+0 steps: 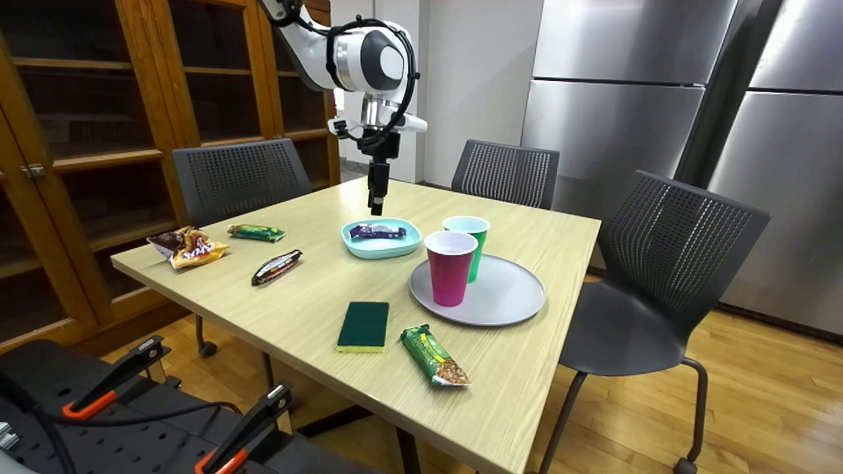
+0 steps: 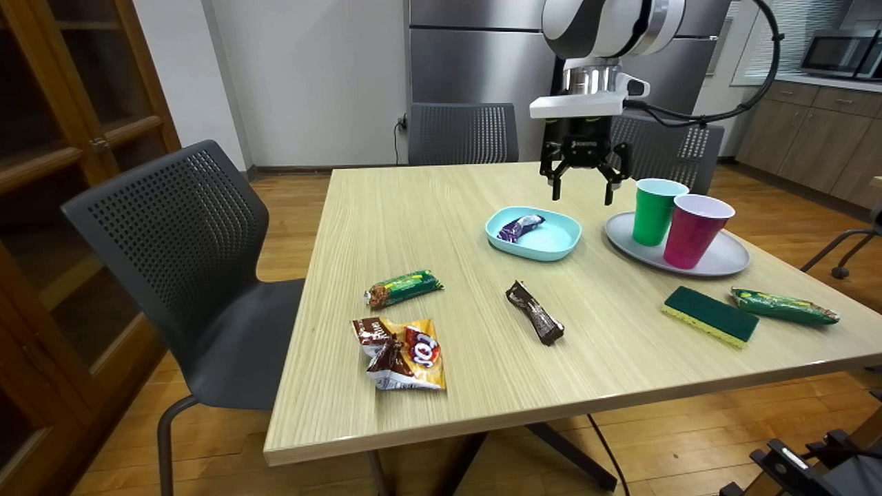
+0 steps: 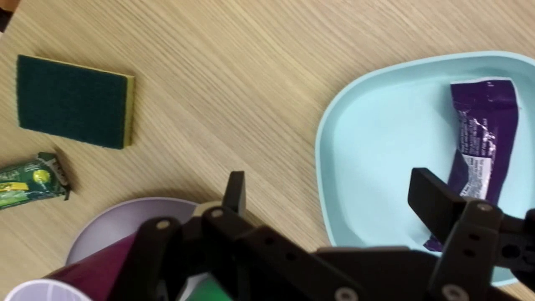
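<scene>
1 creased purple bar (image 3: 485,138) is lying in pale-blue dish (image 3: 376,138); jaws are hanging spread. Only exterior views are showing snack bag (image 2: 408,353).

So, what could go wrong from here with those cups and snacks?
The open tool might tip the green cup or magenta cup if it swings low; they stand close together on the gray plate. If it dips into the blue dish, it could squash the purple packet lying inside.
</scene>
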You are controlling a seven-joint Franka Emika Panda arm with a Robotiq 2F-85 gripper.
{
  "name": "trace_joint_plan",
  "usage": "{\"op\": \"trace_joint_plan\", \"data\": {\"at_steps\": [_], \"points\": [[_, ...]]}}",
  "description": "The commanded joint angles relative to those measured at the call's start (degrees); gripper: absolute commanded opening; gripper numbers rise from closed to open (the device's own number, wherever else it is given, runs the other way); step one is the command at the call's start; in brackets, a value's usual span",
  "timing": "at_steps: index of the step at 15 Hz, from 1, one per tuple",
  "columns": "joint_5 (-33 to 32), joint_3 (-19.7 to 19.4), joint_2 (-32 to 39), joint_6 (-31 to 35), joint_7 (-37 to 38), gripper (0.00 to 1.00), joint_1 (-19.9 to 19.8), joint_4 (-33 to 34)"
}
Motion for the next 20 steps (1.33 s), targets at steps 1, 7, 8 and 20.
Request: {"op": "trace_joint_plan", "data": {"at_steps": [1, 7, 8, 20], "points": [[-1.91, 0.28, -7.93, 3.15, -2.99, 1.0, -0.36, -11.07], [-2.3, 1.17, -14.75, 6.24, -4.51, 1.0, 0.08, -20.95], [-2.29, 1.49, -15.85, 7.01, -4.56, 1.0, 0.37, -22.48], [-4.54, 5.8, -16.8, 9.03, -5.29, 1.0, 4.35, -28.15]]}}
